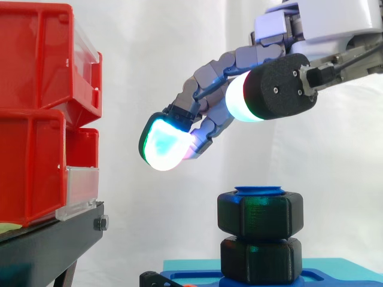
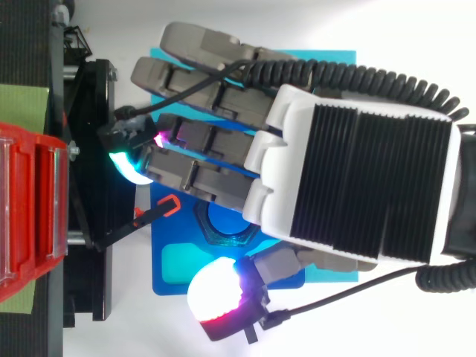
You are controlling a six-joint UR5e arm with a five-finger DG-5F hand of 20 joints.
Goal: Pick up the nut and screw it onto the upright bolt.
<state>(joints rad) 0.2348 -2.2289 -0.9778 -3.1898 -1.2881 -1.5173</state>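
My hand (image 2: 357, 178) hangs in the air, loose and released. The fingers reach forward in a gentle curve, the thumb is set apart from them, and nothing lies between them. I touch nothing. In the side view my foremost fingertip pad (image 1: 163, 146) glows cyan and green, and my thumb pad (image 1: 242, 98) glows white behind it, closer to my wrist.

The bolt (image 1: 259, 191) stands upright below me, under my thumb and the roots of my fingers. Only its blue tip shows, just above the upper nut (image 1: 260, 213). This black nut sits threaded at the top of the bolt, clear of my fingers, with open air between us. A lower nut (image 1: 261, 258), also black, sits directly under the first, down on the blue base (image 1: 335, 275). I see no gap between the two nuts.

From above, my palm and fingers cover much of the blue base. The bolt's round tip shows between my fingers and my thumb. The base lies on a cyan sheet (image 2: 327, 59).

Beyond my fingertips are the red bins (image 1: 36, 107) on their black stand (image 1: 54, 236), well apart from me.
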